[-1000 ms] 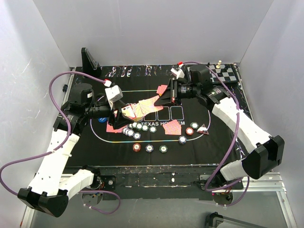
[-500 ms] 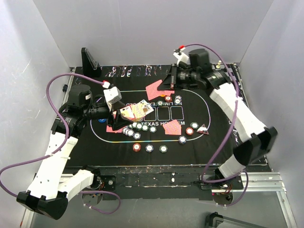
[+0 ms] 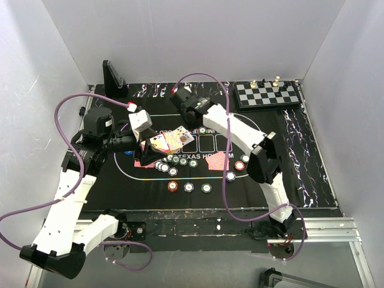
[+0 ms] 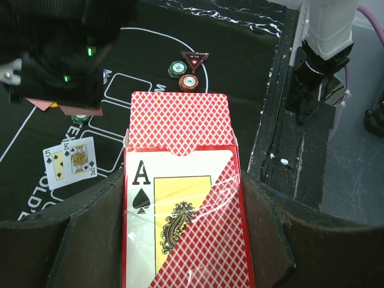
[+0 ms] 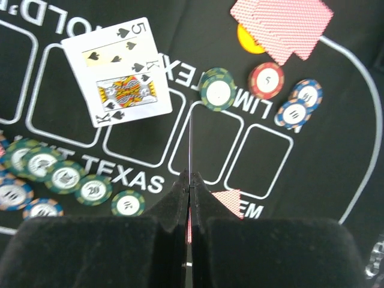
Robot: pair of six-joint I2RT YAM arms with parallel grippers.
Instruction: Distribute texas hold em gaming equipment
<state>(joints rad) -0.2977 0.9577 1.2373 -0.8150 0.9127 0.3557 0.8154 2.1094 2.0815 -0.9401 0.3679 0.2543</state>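
Observation:
My left gripper (image 4: 180,210) is shut on a red-backed card box (image 4: 180,126) showing an ace of spades; it also shows in the top view (image 3: 157,143). My right gripper (image 5: 189,179) is shut on one playing card (image 5: 189,144) held edge-on above the mat's middle boxes; from the top it (image 3: 193,120) hangs over the far middle. A face-up five and king (image 5: 117,72) lie on the mat. Green chips (image 5: 66,177) sit near the "TEXAS" print. Red-backed cards (image 5: 282,24) cover a yellow disc (image 5: 246,37). The dark triangular marker (image 4: 195,59) lies beside two chips.
The chessboard (image 3: 268,93) with pieces sits at the far right corner. A black stand (image 3: 114,77) is at the far left. Three chips (image 3: 189,187) lie in a row near the mat's front. The right arm's elbow (image 3: 264,162) hangs over the mat's right side.
The right arm has swung left from the far right corner to the far middle of the mat, uncovering the chessboard. The left arm with the card box has barely moved.

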